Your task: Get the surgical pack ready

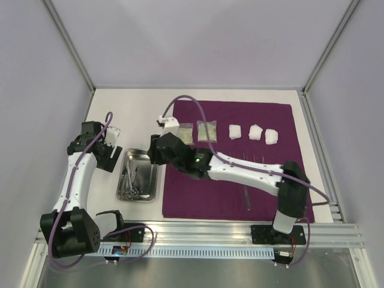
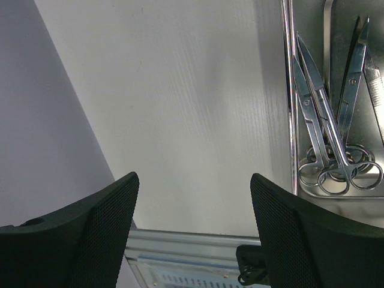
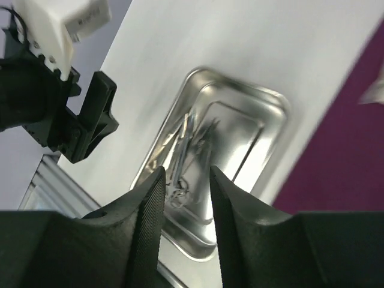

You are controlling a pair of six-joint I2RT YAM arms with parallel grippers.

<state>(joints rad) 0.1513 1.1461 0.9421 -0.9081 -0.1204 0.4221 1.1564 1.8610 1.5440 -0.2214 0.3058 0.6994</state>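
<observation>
The deep-purple sheet (image 1: 240, 180) lies flat on the table. On its far part lie two clear packets (image 1: 197, 132) and three white gauze pads (image 1: 256, 132). A thin metal tool (image 1: 246, 198), perhaps tweezers, lies on its near part. The steel tray (image 1: 149, 191) sits just left of the sheet and holds several scissors (image 1: 131, 180). My right gripper (image 1: 155, 155) hovers over the tray's far right corner, narrowly open and empty; the right wrist view (image 3: 185, 180) shows the tray (image 3: 264, 120) below it. My left gripper (image 1: 111, 157) is wide open and empty, left of the tray (image 2: 292, 90).
Grey walls close the table on the left, back and right. An aluminium rail (image 1: 210, 231) runs along the near edge. The right arm (image 1: 252, 171) stretches across the sheet. Bare table lies between the left gripper (image 2: 193, 204) and the scissors (image 2: 330, 138).
</observation>
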